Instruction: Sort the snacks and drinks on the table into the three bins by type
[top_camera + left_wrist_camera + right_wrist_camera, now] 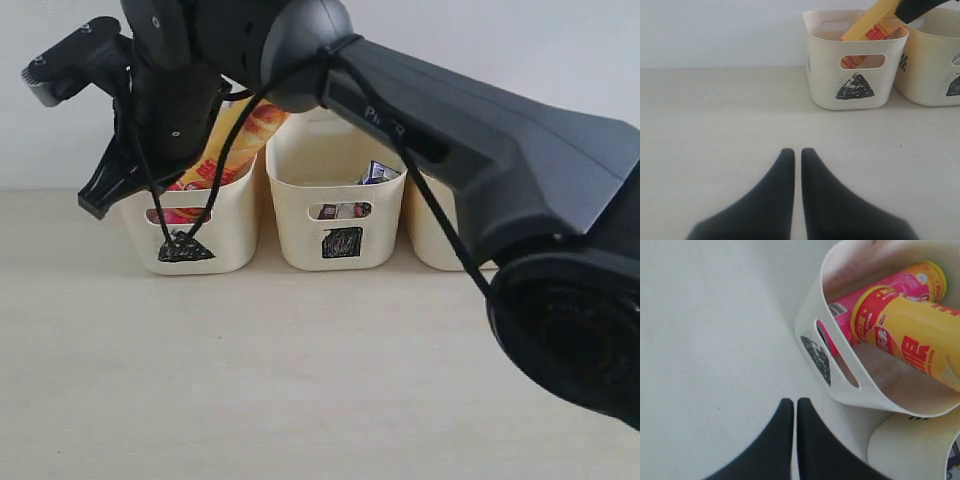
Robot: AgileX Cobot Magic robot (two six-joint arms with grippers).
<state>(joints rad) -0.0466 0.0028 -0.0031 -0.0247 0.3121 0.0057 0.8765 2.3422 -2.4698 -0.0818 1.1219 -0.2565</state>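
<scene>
**Exterior view.** The right arm (480, 130) reaches across to the triangle bin (235, 215). The right gripper (97, 200) hangs just beside the bin's outer wall, its fingers pressed together on nothing. The yellow-and-red crisp tube (255, 125) leans in this bin and stands well above the rim. A cable (213, 190) from the wrist hangs across the bin's front; contact cannot be confirmed.
- Risk: on withdrawal the wrist or cable could catch the tall tube, levering it out or dragging the light bin along the table (300, 380).
- The square bin (300, 190) holds a blue-and-white packet (378, 172); bag or carton cannot be told.
- The third bin (432, 235) is largely masked by the arm and its mark is unseen, so correct sorting there cannot be verified.
- Pale lettering on the arm begins with "P"; the rest is obscured.

**Left wrist view.** The left gripper (797, 152) is held well above bare table, well apart from the bins, fingers clenched and empty. The black triangle mark reads clearly. The tube's red print is too small to read.

**Right wrist view.** The right gripper's fingers are closed with nothing between them, just outside the triangle bin. Inside, the pink crisp tube (890, 287) with its yellow-green lid lies under the yellow-and-red tube.
- Risk: the upper tube rests on a round one and may roll if the bin is jolted.
- Large red characters and small badges show on the yellow tube; no brand is legible.
</scene>
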